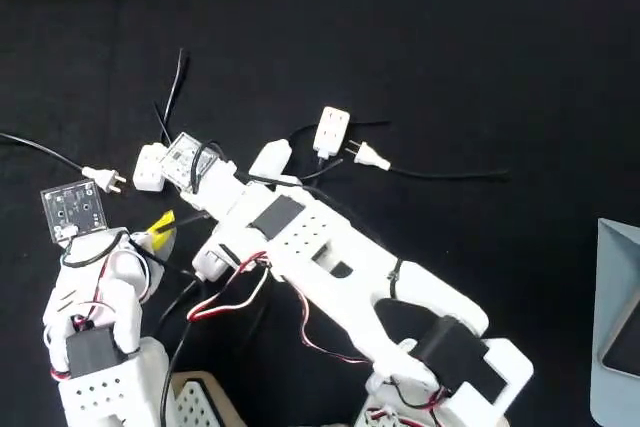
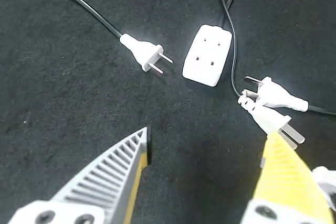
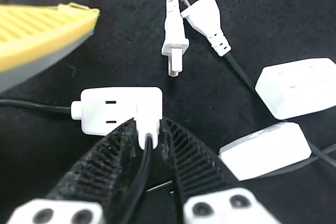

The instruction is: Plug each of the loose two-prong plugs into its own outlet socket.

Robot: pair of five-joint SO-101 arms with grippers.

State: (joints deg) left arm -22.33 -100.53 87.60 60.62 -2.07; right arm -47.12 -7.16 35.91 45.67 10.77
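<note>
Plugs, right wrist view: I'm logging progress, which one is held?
The plug clamped in the right gripper, against the corded socket block; the other two plugs lie loose beyond it.

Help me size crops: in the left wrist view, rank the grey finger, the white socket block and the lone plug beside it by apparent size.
1. grey finger, though nearness to the camera inflates it
2. white socket block
3. lone plug

We hold our left gripper (image 2: 202, 148) with jaws wide apart. Our right arm (image 1: 330, 257) stretches out leftward, right gripper (image 3: 149, 128) clamped on a plug (image 3: 148, 136).
</note>
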